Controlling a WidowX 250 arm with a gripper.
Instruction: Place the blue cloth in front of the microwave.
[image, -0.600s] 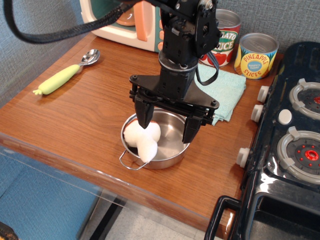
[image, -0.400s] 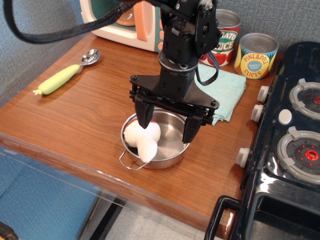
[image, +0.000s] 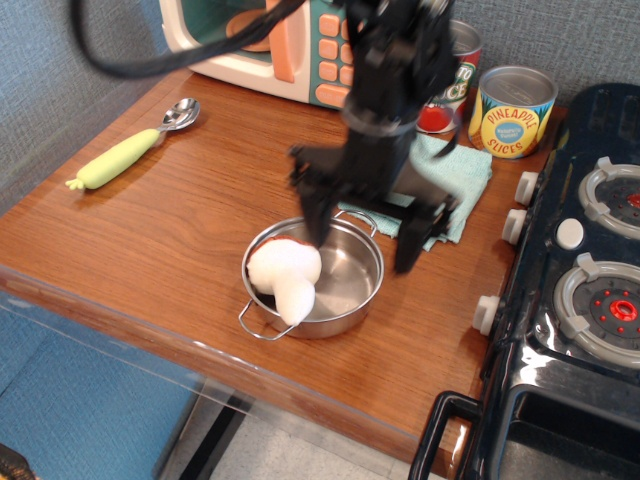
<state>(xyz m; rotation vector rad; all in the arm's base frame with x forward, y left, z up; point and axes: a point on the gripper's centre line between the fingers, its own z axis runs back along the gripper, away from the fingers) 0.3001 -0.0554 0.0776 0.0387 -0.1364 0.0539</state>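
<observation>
The blue cloth (image: 460, 172), a light aqua terry cloth, lies on the wooden table in front of the two cans, partly hidden by my arm. The microwave (image: 262, 40), cream with a teal panel and salmon-orange handle and buttons, stands at the back left. My gripper (image: 368, 232) is open and empty, blurred by motion. Its fingers (image: 412, 240) hang above the far right rim of the steel pot (image: 345, 290), just in front of the cloth's near edge.
The pot holds a white mushroom-shaped toy (image: 285, 275). A tomato can (image: 450, 85) and a pineapple can (image: 513, 110) stand behind the cloth. A spoon with a yellow-green handle (image: 130, 148) lies at left. A black toy stove (image: 580, 280) fills the right side.
My gripper has moved right and back from above the pot toward the cloth, staying open. Nothing else has moved.
</observation>
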